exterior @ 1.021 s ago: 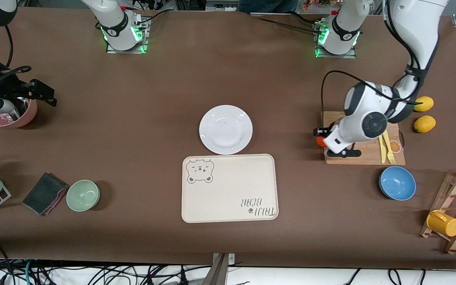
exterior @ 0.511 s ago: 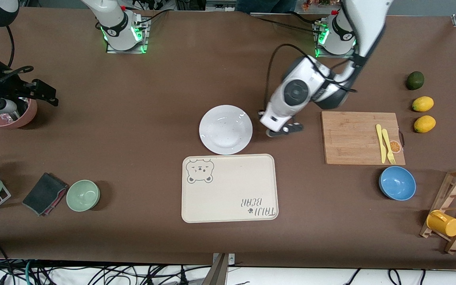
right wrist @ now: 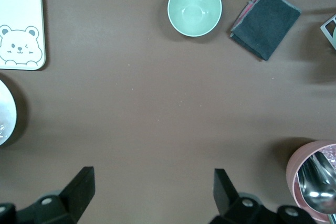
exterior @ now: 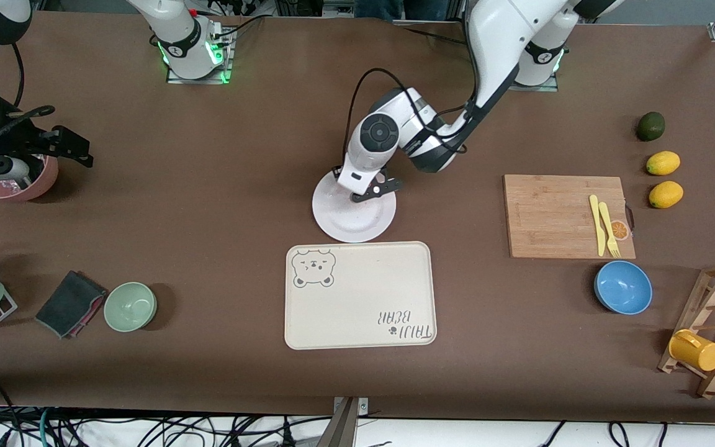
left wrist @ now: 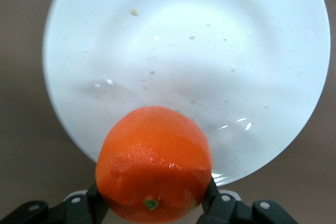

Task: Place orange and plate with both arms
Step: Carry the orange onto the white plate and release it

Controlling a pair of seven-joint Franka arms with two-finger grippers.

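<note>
In the left wrist view the orange (left wrist: pixel 154 163) sits between the dark fingers of my left gripper (left wrist: pixel 155 196), which is shut on it. It hangs just above the rim of the white plate (left wrist: pixel 210 51). In the front view the plate (exterior: pixel 354 217) lies mid-table, farther from the camera than the cream tray. My left gripper (exterior: pixel 365 190) is over the plate's edge on the bases' side, and its wrist hides the orange there. My right gripper (exterior: pixel 67 148) waits open and empty over the right arm's end of the table; its own view shows the fingers (right wrist: pixel 79 187) spread wide above bare brown table.
A bear-printed cream tray (exterior: pixel 357 295) lies just nearer than the plate. Toward the left arm's end are a cutting board (exterior: pixel 550 214) with yellow cutlery, a blue bowl (exterior: pixel 623 287), lemons (exterior: pixel 663 163) and a mug rack. Near the right gripper are a pink bowl (exterior: pixel 19 181), a green bowl (exterior: pixel 130 306) and a cloth (exterior: pixel 71 303).
My left arm has carried the orange from the cutting board across the table to above the plate. The right arm has stayed where it was.
</note>
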